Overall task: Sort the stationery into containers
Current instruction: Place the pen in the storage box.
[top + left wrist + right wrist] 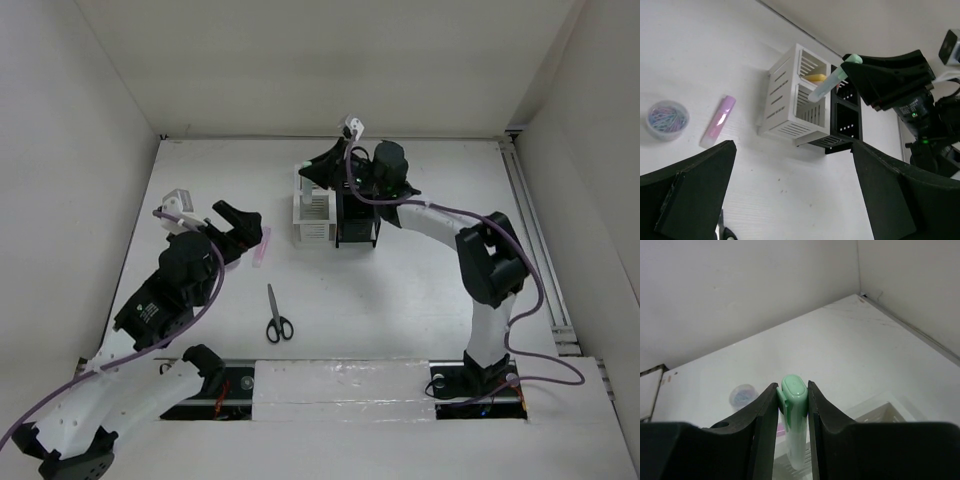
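We've got our right gripper (pixel 792 386) clamped on the green highlighter (pixel 829 84), held tilted with its lower end at the top of the white organizer (pixel 782 102), and our left gripper (pixel 790 192) hangs wide open near the pink highlighter (pixel 717 120) lying on the table (pixel 690 55).

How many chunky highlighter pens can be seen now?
3. A pale green highlighter is held in the right pincer above the white slatted organizer; a pink one lies on the white table; a yellow one sits inside that organizer. Others may be hidden inside.
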Robot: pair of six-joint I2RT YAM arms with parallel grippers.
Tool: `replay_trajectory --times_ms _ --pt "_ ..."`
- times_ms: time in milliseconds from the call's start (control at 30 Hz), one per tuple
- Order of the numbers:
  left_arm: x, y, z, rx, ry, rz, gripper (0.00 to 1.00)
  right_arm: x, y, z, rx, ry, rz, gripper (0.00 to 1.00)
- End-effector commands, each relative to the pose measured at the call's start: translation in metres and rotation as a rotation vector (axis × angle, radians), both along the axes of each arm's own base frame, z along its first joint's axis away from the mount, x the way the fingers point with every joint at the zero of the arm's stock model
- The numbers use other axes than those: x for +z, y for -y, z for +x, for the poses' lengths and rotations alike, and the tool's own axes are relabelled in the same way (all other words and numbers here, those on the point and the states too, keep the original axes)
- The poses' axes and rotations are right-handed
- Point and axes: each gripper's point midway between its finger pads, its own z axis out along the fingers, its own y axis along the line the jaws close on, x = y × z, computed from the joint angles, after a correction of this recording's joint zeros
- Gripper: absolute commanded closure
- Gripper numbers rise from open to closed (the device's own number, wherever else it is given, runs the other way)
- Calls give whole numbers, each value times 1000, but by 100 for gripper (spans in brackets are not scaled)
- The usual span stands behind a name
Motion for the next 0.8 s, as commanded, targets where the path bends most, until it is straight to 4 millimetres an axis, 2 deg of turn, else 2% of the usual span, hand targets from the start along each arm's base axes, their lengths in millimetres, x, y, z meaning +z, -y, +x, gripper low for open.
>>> replay_trajectory --times_ms 0,33,67,133,167,200,267,333,533,567,633,767 --pt "-11 -17 -7 55 -30 30 0 47 5 27 -47 174 80 100" --pt "-16 -16 -8 45 -36 32 0 51 2 30 -37 187 85 100" --pt "-17 -15 -7 45 -34 30 0 41 -1 36 -35 166 81 100" --pt "-16 -10 -8 18 -31 27 0 45 0 44 -44 179 87 100" --pt "-17 -5 -5 5 -37 27 0 38 4 52 -66 166 83 100" --pt "-18 -4 -6 -4 -39 25 0 46 4 53 -67 181 91 100" --pt "-24 2 -2 -21 -55 41 0 45 10 66 -78 191 91 100" --pt "-28 6 -1 -36 -62 41 0 46 9 69 -78 182 86 100" --pt "-35 13 4 -50 -74 56 0 13 14 92 -85 144 57 100" --pt "-37 14 5 -50 -83 62 0 13 13 90 -74 145 54 94" --pt "-37 14 5 -50 -83 62 0 5 12 92 -74 134 49 92" --pt "-40 15 6 -50 -90 68 0 -6 9 86 -39 121 41 63"
